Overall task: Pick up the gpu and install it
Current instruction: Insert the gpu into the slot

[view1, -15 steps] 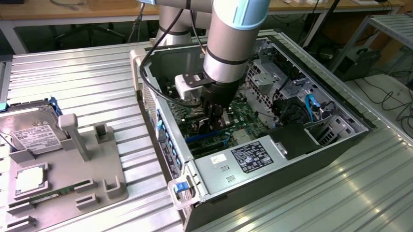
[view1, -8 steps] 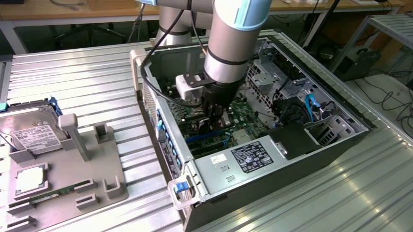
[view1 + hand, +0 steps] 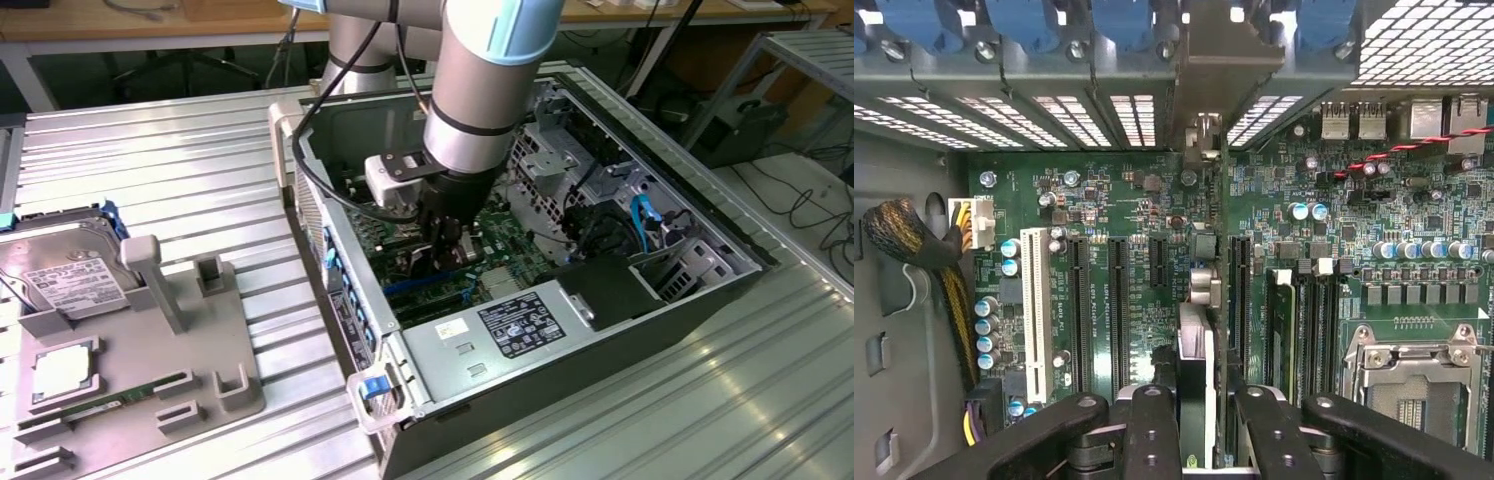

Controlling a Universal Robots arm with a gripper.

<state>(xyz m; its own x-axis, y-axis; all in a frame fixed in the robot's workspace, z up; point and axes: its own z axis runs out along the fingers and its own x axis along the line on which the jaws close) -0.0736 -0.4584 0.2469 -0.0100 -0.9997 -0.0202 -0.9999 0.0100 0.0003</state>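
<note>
Ribbed metal worktop (image 3: 174,150): carries an open computer case (image 3: 587,330) and a grey parts tray (image 3: 200,390) with a hard drive (image 3: 60,275)
Exterior view: the gripper (image 3: 447,250) is lowered inside the case, over the motherboard (image 3: 521,250)
Wrist view: the gripper (image 3: 1197,420) is clamped partway closed on the gpu (image 3: 1197,370), held edge-on in the expansion slots (image 3: 1116,310)
Progress: pickup appears done; the card looks seated in its slot
</note>
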